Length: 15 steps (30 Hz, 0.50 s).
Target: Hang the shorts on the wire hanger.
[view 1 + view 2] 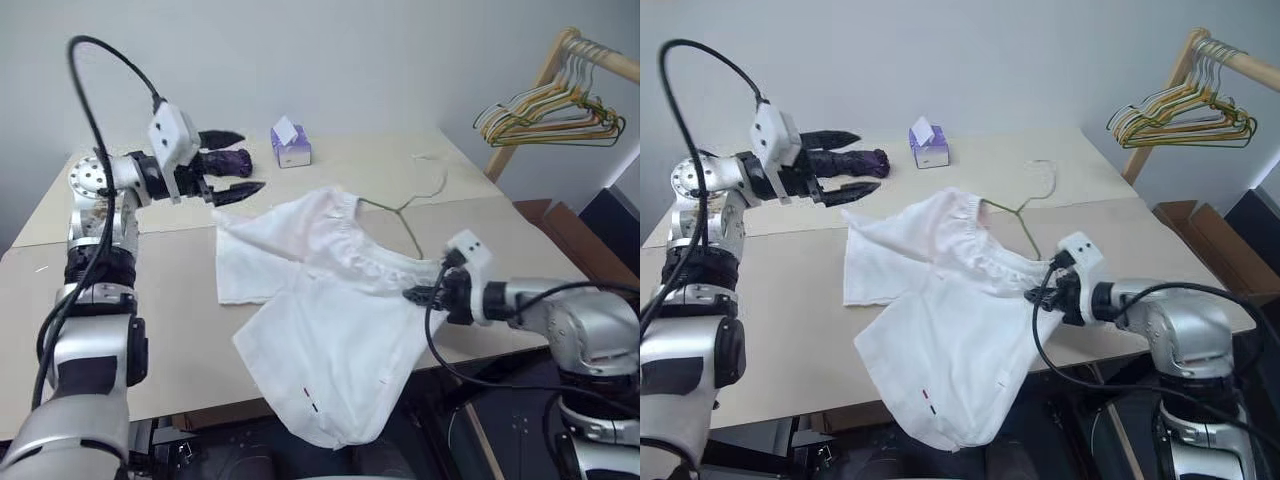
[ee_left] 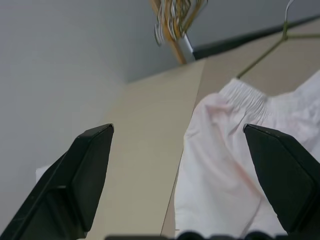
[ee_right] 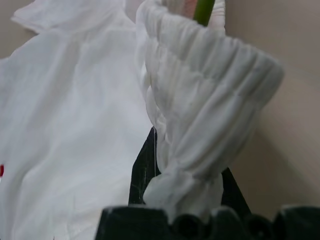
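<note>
right gripper point(image 1: 420, 294) is pinching the waistband of the shorts point(image 1: 320, 330), probably stretching them over the wire hanger point(image 1: 400, 215) on the table point(image 1: 180, 290). left gripper point(image 1: 232, 165) hangs wide open, empty, above it.

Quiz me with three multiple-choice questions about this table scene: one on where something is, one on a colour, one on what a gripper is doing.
1. Where is the tissue box?
A) on the shorts B) far side of the table C) on the floor

2. What colour are the shorts?
A) white B) blue C) black

3. What is the right gripper doing?
A) hanging open B) holding a hanger C) pinching the waistband

Answers:
1. B, it stands beyond the shorts near the wall.
2. A, pale fabric throughout.
3. C, gathered elastic is bunched between its fingers.
</note>
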Each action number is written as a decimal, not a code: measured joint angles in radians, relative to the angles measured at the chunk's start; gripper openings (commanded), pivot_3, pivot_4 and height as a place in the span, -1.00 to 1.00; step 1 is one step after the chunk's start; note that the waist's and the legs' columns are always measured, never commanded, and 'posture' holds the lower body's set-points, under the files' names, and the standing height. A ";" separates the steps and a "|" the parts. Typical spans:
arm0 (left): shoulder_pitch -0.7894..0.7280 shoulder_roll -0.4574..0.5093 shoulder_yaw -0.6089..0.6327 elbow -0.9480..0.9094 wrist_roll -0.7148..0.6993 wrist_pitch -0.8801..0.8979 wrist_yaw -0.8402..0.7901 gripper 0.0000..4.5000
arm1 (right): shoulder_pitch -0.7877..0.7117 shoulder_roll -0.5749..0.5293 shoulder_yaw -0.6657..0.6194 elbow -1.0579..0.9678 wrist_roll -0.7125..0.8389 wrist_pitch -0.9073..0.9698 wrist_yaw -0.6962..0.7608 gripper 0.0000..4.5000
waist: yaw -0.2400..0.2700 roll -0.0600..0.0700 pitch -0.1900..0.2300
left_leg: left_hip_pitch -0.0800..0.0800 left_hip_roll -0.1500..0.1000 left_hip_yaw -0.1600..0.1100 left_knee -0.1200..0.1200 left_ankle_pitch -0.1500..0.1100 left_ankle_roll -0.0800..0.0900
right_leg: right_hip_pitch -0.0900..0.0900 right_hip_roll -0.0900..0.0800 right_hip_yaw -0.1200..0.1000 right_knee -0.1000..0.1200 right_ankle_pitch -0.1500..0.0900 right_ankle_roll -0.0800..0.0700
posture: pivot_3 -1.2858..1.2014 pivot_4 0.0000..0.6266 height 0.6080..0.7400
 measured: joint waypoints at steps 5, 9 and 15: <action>0.142 -0.102 0.021 -0.380 -0.199 0.337 0.158 0.99 | -0.054 0.064 -0.133 -0.014 -0.073 0.172 -0.210 -1.00 | -0.004 0.001 0.000 | 0.000 0.000 -0.001 0.001 0.000 0.000 | 0.000 0.000 0.000 0.000 0.000 0.000 | -0.09 -1.00 1.00; 0.165 -0.162 0.039 -0.552 -0.301 0.488 0.297 0.99 | -0.109 0.084 -0.213 -0.012 -0.102 0.174 -0.332 -1.00 | -0.013 0.001 -0.001 | 0.000 0.000 -0.001 0.001 0.000 0.000 | 0.001 0.000 0.000 0.000 0.000 0.000 | -0.10 -0.99 1.00; 0.196 -0.213 0.040 -0.694 -0.364 0.538 0.400 0.99 | -0.244 0.098 -0.325 0.115 -0.143 0.174 -0.517 -1.00 | -0.036 0.009 -0.005 | 0.001 -0.001 -0.001 0.000 0.000 0.000 | 0.001 0.000 0.001 -0.001 0.000 0.000 | -0.11 -0.98 1.00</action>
